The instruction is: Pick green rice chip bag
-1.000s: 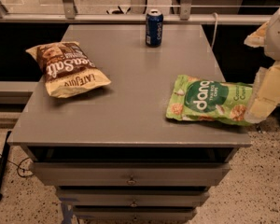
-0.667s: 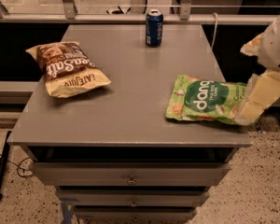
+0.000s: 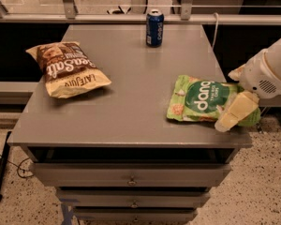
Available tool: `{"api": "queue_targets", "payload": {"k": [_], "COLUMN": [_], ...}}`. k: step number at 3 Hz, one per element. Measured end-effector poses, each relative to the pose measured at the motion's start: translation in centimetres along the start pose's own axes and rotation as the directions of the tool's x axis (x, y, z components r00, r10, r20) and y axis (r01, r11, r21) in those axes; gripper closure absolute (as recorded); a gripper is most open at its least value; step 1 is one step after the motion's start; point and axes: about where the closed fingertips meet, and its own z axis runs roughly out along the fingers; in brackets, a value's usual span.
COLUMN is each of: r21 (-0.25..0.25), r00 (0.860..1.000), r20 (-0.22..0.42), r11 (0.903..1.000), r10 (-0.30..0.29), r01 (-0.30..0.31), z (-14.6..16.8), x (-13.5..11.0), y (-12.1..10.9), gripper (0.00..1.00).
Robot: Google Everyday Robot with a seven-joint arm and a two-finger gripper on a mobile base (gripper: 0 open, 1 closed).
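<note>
The green rice chip bag (image 3: 201, 100) lies flat on the right side of the grey cabinet top (image 3: 131, 93), with its dark green round "dang" logo facing up. My gripper (image 3: 228, 100) reaches in from the right edge and is low over the bag's right end. It is open. One cream finger (image 3: 236, 111) lies across the bag's near right corner, and the other finger (image 3: 236, 73) shows at the bag's far right corner. The bag's right end is partly hidden behind the gripper.
A brown-and-cream "Sea Salt" chip bag (image 3: 68, 69) lies at the left of the top. A blue soda can (image 3: 154, 28) stands upright at the back middle. Drawers (image 3: 131, 179) are below the front edge, and a rail runs behind the cabinet.
My gripper has moved left and down, from beside the bag's right edge to over its right end. The bag, the can and the brown bag have not moved.
</note>
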Motion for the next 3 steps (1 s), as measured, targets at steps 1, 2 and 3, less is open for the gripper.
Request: {"api": "queue_targets", "payload": {"k": [1,2,3], "r21": [-0.015,-0.021,-0.017], "r00": [0.999,0.996,0.994], "r20": [0.047,0.079,0.107], "r11": [0.9997,0.9993,0.9992], "r10": [0.022,0.033,0.037], "r01": [-0.021,-0.032,-0.035], "z": [2.02,2.98,2.67], "x": [-0.21,-0.51,-1.07], "y": [-0.22,-0.41,-0.75], "gripper": [0.15,0.39,0.62]}}
